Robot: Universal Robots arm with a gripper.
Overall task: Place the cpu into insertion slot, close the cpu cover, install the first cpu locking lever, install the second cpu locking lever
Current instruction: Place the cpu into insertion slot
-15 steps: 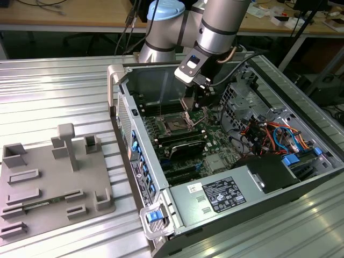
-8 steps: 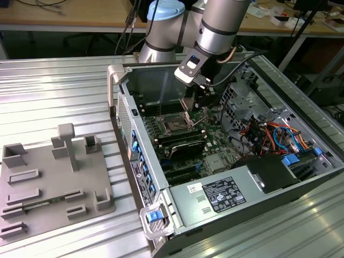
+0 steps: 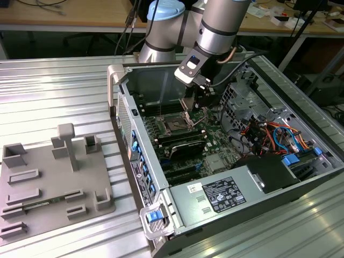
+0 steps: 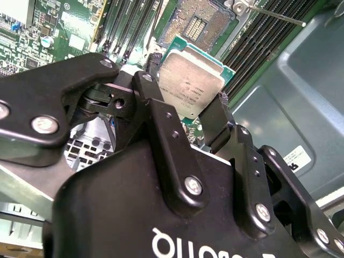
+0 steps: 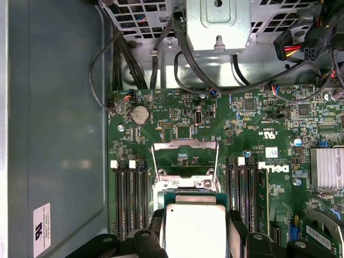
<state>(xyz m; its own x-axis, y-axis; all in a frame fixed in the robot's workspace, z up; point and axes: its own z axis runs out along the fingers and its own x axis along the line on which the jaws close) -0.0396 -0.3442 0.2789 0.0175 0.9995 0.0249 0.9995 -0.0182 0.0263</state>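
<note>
Clamped shut on the cpu (image 4: 191, 80), with the jaws of the gripper (image 4: 187, 95) pressed against two opposite edges and the silver top showing in both wrist views. Held just above the insertion slot (image 3: 176, 125), near the centre of the exterior view, inside the open computer case (image 3: 137, 161); not yet seated. Beyond the socket, swung up and open: the cpu cover (image 5: 185, 144).
</note>
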